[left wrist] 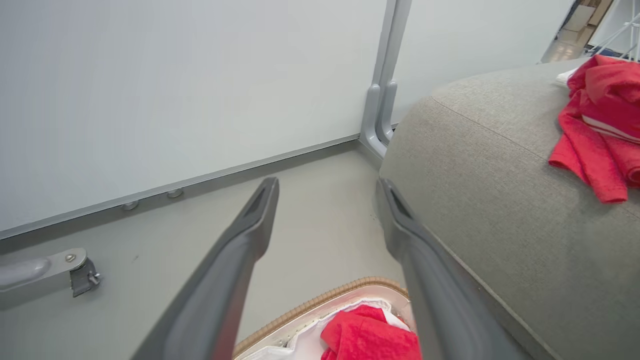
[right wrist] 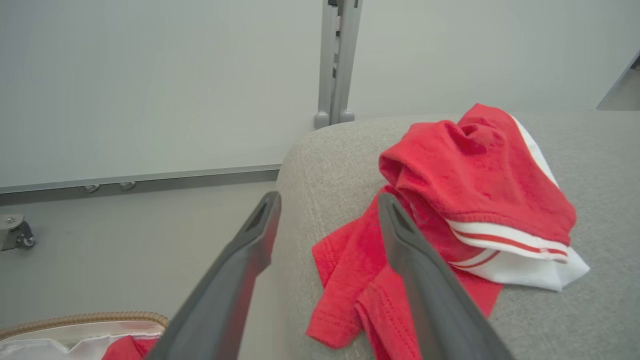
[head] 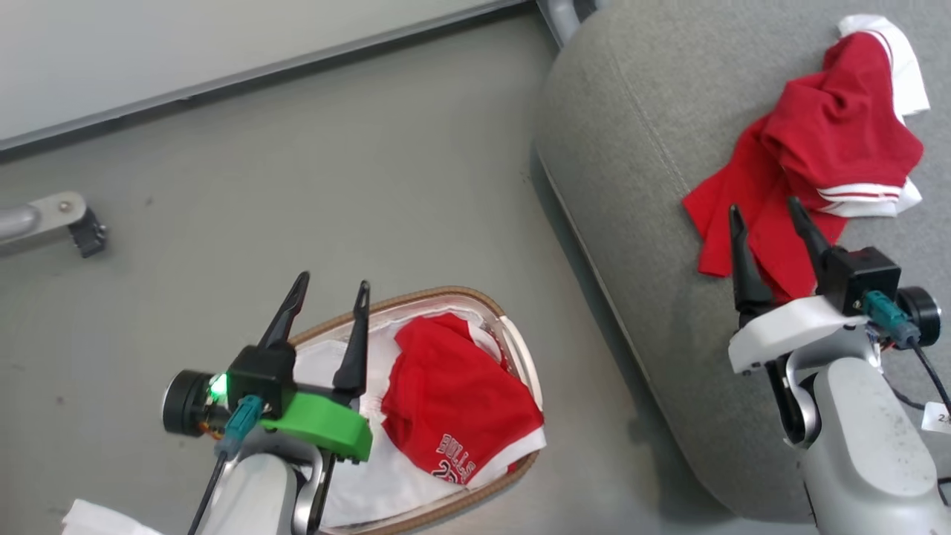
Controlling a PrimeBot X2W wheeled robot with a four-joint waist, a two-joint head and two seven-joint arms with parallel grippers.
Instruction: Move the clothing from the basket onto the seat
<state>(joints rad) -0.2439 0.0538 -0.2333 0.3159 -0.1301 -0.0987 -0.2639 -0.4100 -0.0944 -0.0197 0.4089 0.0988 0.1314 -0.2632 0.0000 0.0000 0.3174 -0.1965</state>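
The white basket with a brown woven rim stands on the floor at the lower left. A red garment with white "BULLS 23" lettering and a white hem lies in it on the white liner. My left gripper hangs open over the basket's left side, empty, also seen as the left gripper. On the grey seat lies a crumpled red pile with white striped trim. My right gripper is open just above the pile's near edge, with the right gripper holding nothing.
A bare strip of grey floor separates the basket from the seat's rounded corner. A metal leg with a caster sits at the far left by the wall's baseboard. A grey post stands behind the seat. Something white lies at the bottom left.
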